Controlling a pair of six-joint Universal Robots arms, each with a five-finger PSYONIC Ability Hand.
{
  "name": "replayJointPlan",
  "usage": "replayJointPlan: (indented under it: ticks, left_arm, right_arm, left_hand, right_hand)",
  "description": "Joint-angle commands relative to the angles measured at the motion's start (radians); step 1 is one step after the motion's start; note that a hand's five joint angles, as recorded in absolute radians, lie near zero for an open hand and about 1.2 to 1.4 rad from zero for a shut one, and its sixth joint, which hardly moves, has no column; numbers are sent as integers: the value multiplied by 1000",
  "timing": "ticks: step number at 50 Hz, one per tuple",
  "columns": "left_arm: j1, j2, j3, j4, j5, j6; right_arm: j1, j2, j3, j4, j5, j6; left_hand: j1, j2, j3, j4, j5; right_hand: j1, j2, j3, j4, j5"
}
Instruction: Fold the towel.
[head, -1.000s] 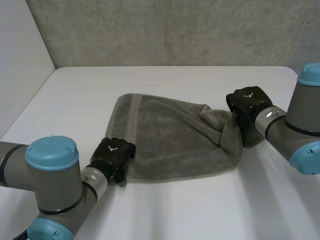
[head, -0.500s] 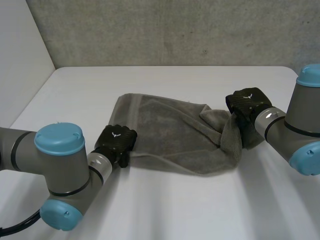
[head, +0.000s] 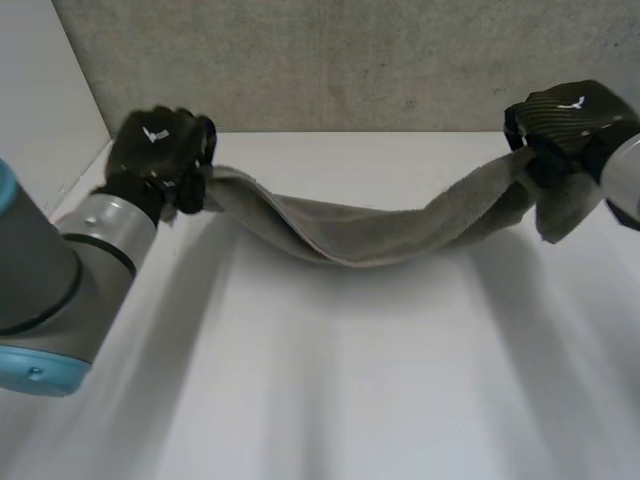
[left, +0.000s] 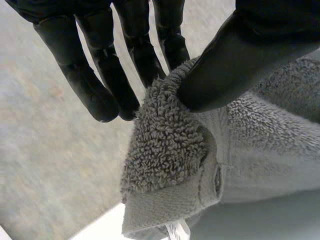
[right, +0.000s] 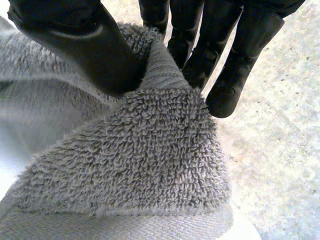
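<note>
Your left hand (head: 160, 150) pinched one towel (head: 350, 240) corner, your right hand (head: 567, 120) the other; the sagging towel could slip either thin pinch if you tugged apart too hard.

Head view: behind and between the arms, looking down over the counter (head: 330, 380).
Left wrist view: close along left hand (left: 95, 65).
Right wrist view: close along right hand (right: 235, 60).
Shared: towel (head: 350, 240) corners.

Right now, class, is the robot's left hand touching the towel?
Touching. The left wrist view shows the left hand pinching the towel at a corner, its thumb pressed into the cloth.
</note>
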Motion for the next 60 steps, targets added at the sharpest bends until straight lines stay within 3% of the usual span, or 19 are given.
replayJointPlan:
  ticks: [1, 8, 18, 21, 23, 24, 26, 27, 29, 31, 35, 37, 41, 43, 48, 60]
  left_arm:
    - [38, 37, -8, -12, 54, 0]
    - [55, -86, -4, -9, 79, 8]
    - [58, -427, 296, -18, 80, 23]
    - [60, -497, 415, -21, 83, 51]
    - [61, -530, 521, -15, 85, 55]
    - [61, -530, 521, -15, 85, 55]
    - [60, -527, 604, 23, 76, 43]
    - [60, -527, 604, 23, 75, 43]
    - [55, -478, 642, 159, 63, 0]
    - [60, -439, 642, 234, 57, -38]
    - [72, -386, 659, 315, 43, -104]
    - [105, -378, 702, 249, 52, -116]
    - [121, -388, 711, 131, 91, -123]
    - [124, -389, 646, 72, 147, -123]
    - [138, -366, 439, 72, 190, -115]
    - [211, -314, 67, 60, 197, -38]
  right_arm:
    - [-90, -11, -27, 201, -84, -127]
    - [-83, 138, -30, 328, -81, -289]
    - [-2, 359, -243, 187, -32, -250]
    - [35, 413, -326, 49, 11, -219]
    - [59, 443, -374, -166, 59, -192]
    - [59, 443, -374, -167, 59, -192]
    - [85, 440, -381, -433, 126, -173]
    - [85, 440, -381, -434, 126, -173]
    - [98, 423, -377, -680, 197, -159]
    - [104, 407, -368, -739, 209, -156]
    - [127, 376, -375, -683, 208, -155]
    - [130, 374, -395, -519, 194, -153]
    - [128, 377, -391, -380, 162, -155]
    - [128, 380, -363, -278, 130, -155]
    - [127, 380, -285, -190, 97, -158]
    - [122, 382, -125, 23, 31, -193]
  left_hand:
    - [-63, -105, -147, -125, -269]
    - [-63, -105, -147, -125, -269]
    - [-63, -105, -147, -125, -269]
    - [-63, -105, -147, -125, -269]
    - [-63, -105, -147, -125, -269]
    - [-63, -105, -147, -125, -269]
    - [-63, -105, -147, -125, -269]
    - [-63, -105, -147, -125, -269]
    - [-63, -105, -147, -125, -269]
    - [-63, -105, -147, -125, -269]
    - [-63, -105, -147, -125, -269]
    - [-63, -105, -147, -125, -269]
    - [-63, -105, -147, -125, -269]
    - [-63, -105, -147, -125, -269]
    - [-63, -105, -147, -125, -269]
    - [-63, -105, -147, -125, -269]
  right_hand:
    - [58, 67, 57, 44, 56]
    - [58, 67, 57, 44, 56]
    - [58, 67, 57, 44, 56]
    - [58, 67, 57, 44, 56]
    - [58, 67, 57, 44, 56]
    - [58, 67, 57, 44, 56]
    - [58, 67, 57, 44, 56]
    - [58, 67, 57, 44, 56]
    - [58, 67, 57, 44, 56]
    - [58, 67, 57, 44, 56]
    - [58, 67, 57, 44, 56]
    - [58, 67, 57, 44, 56]
    - [58, 67, 57, 44, 56]
    - [58, 67, 57, 44, 56]
    - [58, 67, 57, 44, 56]
    - [58, 67, 57, 44, 56]
